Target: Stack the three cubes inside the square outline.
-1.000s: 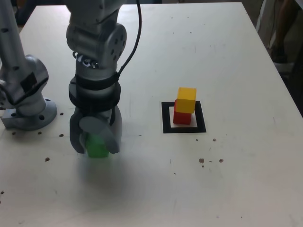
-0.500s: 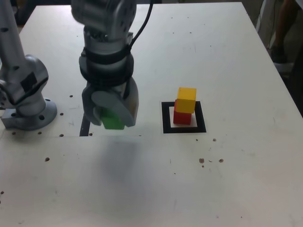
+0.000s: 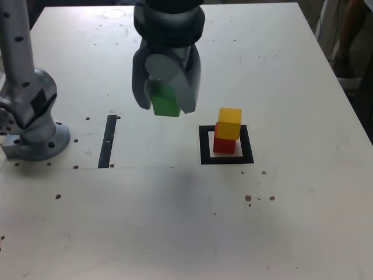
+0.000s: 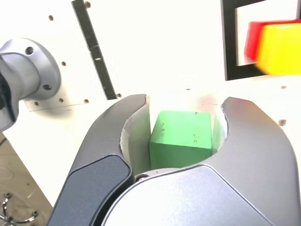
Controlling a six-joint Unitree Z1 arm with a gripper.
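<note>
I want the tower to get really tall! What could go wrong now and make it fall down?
The yellow cube sits a bit crooked on the red cube, so a nudge might tip both out of the square outline. The gripper holds the green cube in the air, off to the exterior view's left of the stack; if it lands off-centre, it could slide off.

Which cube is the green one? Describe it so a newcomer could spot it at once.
Start at the white table and find the grey arm's pincer raised above it. The green cube is clamped between its jaws, off the surface. The red cube and yellow cube are stacked in the square outline instead.
</note>
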